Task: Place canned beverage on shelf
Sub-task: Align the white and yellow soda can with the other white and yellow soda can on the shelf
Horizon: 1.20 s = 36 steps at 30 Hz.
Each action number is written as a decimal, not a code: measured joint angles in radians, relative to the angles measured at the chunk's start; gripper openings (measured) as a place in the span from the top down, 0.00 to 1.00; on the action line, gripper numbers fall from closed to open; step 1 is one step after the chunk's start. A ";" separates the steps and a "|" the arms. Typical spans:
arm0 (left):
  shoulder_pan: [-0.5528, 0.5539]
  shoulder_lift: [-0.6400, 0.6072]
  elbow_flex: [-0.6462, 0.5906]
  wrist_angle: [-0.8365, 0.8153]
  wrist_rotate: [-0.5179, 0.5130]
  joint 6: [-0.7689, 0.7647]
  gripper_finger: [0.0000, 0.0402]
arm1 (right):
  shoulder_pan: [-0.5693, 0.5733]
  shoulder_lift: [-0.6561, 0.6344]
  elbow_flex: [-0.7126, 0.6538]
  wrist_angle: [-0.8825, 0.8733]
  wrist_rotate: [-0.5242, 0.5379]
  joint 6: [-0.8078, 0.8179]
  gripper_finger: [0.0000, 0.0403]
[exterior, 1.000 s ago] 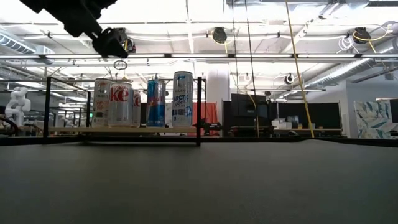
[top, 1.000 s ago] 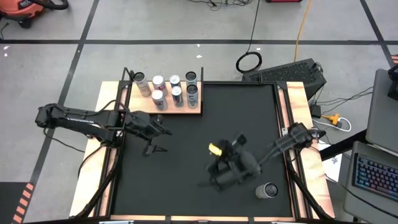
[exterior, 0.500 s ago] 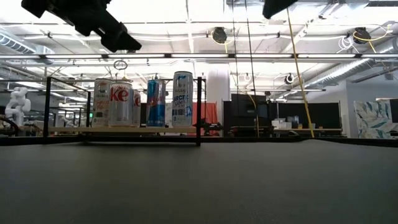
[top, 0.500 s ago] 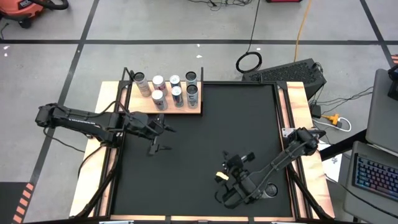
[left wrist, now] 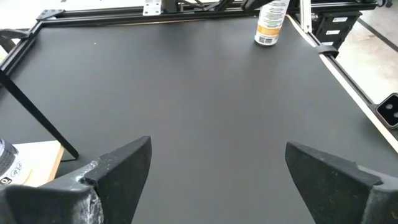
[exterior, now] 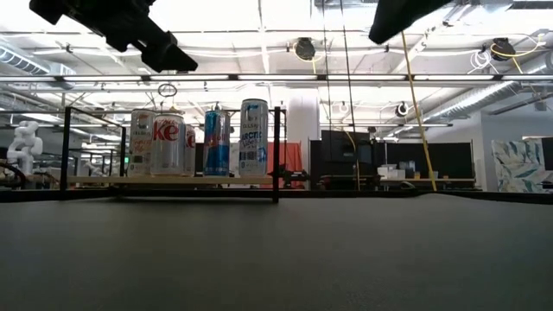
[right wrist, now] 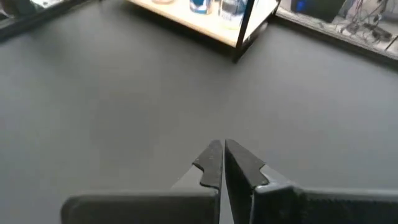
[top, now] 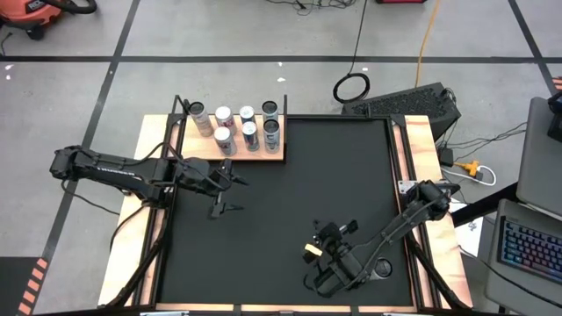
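Note:
The shelf (top: pixel 235 147), a light-wood board with black uprights, sits at the mat's far left and carries several upright cans (exterior: pixel 173 142). One more can (left wrist: pixel 272 22), white with an orange label, stands on its base on the black mat near the near right corner (top: pixel 381 269). There my right arm partly covers it from above. My left gripper (top: pixel 230 195) hovers open over the mat just in front of the shelf, with nothing between its fingers (left wrist: pixel 118 168). My right gripper (right wrist: pixel 217 163) is shut and empty above the mat, left of that can, pointing toward the shelf (right wrist: pixel 205 22).
The black mat (top: pixel 290 202) lies bare between the shelf and the lone can. Wooden table rims and black frame rails (top: pixel 406 158) run along both sides. A keyboard lies off the right side, toward the near end, and cables (top: pixel 413 101) lie beyond the far right corner.
My right gripper has come down and moved toward the table's near edge, rolling as it went, and now hangs left of the lone can, still shut. My left gripper has stayed in place and tipped a little. The cans have kept still.

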 joint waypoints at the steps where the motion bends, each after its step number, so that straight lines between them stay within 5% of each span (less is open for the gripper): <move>1: 0.000 0.000 0.000 -0.001 0.000 0.000 0.07 | -0.001 0.000 -0.005 0.013 -0.011 -0.006 1.00; 8: 0.000 0.000 0.000 -0.003 0.000 0.000 0.07 | -0.012 0.000 -0.018 0.175 -0.020 -0.195 0.88; 24: 0.000 0.000 0.000 0.000 0.000 0.025 0.07 | -0.015 0.000 -0.018 0.337 -0.099 -0.329 0.35; 36: 0.000 0.000 0.000 -0.002 0.000 0.025 0.07 | -0.019 0.000 -0.018 0.435 -0.099 -0.457 0.30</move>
